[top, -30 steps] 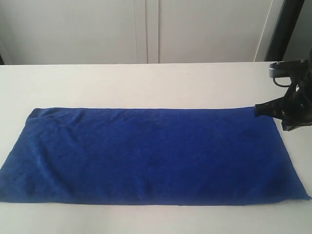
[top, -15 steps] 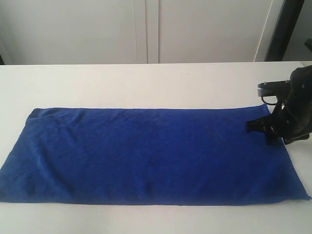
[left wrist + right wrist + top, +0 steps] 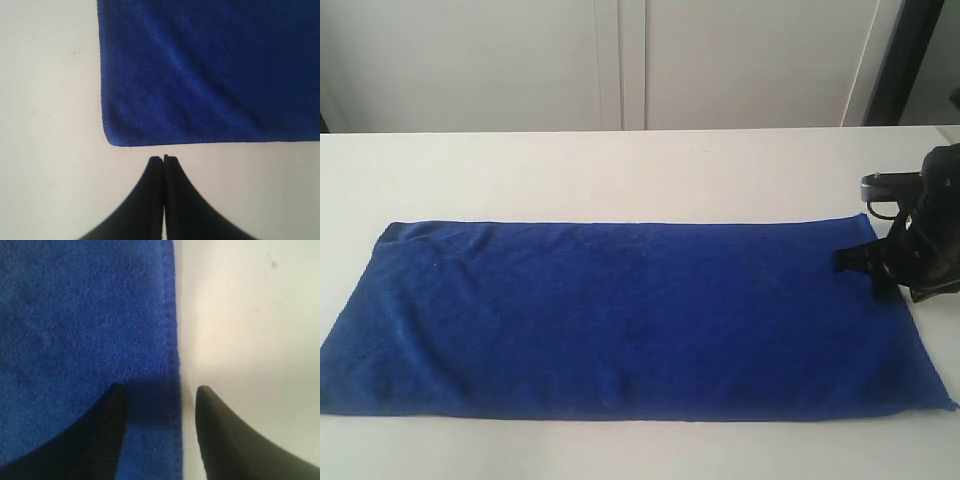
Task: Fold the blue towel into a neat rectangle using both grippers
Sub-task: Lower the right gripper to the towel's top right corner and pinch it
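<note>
The white table fills most of the exterior view. The towel lies on it flat and unfolded, its long sides running left to right across the view. It covers the middle and near part of the table.

The right gripper is at the towel's right short edge, toward the far corner. In the right wrist view, the right gripper has its fingers partly open and holds nothing. The hemmed edge of the towel runs between them. One finger is over the cloth and casts a dark shadow on it. The other finger is over bare table just beside the hem. I cannot tell whether either tip touches what is under it.

The left gripper shows only in the left wrist view. Its fingers are pressed together with nothing between them. One rounded corner of the towel lies just beyond the tips, with a narrow strip of table between. I cannot tell which corner it is.

A second ago the right gripper pointed at the far right corner, and its fingers looked closed. Since then it has come down toward the towel, and its fingers have opened. Compared with half a second ago, it sits slightly further right. The towel has not shifted.
</note>
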{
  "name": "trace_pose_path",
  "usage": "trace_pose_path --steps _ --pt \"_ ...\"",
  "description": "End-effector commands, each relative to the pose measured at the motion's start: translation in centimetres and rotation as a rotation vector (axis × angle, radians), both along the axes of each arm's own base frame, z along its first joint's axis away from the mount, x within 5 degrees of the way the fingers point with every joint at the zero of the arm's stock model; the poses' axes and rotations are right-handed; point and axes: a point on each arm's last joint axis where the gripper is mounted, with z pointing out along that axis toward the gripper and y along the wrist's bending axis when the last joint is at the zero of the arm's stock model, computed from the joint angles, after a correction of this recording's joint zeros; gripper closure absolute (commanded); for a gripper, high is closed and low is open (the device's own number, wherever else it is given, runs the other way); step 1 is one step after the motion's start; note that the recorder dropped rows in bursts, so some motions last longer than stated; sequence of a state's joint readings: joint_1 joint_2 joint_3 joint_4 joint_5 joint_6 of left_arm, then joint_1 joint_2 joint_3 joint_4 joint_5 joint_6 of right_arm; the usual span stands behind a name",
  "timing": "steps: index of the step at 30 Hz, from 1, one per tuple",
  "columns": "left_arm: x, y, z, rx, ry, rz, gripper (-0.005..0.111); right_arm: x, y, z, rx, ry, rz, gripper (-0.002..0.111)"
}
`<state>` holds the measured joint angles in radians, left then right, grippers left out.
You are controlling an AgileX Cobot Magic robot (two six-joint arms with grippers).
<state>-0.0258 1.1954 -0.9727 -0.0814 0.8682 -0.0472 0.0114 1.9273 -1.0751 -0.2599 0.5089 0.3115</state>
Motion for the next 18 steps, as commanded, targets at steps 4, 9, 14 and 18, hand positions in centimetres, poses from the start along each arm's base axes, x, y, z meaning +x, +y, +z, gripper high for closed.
trace_pose_path --steps 4,9,14,18 --pt "-0.4 0.0 0.0 -0.008 0.013 0.001 0.107 -0.4 0.2 -1.4 0.047 0.07 0.015 0.065" --pt "-0.4 0.0 0.0 -0.008 0.013 0.001 0.107 -1.0 0.2 -3.5 0.04 0.182 0.008 0.078" --pt "-0.4 0.0 0.0 -0.008 0.013 0.001 0.107 -1.2 0.2 -4.4 0.038 0.223 0.005 0.108" --pt "-0.4 0.0 0.0 -0.008 0.013 0.001 0.107 -1.2 0.1 -4.4 0.031 0.221 0.012 0.108"
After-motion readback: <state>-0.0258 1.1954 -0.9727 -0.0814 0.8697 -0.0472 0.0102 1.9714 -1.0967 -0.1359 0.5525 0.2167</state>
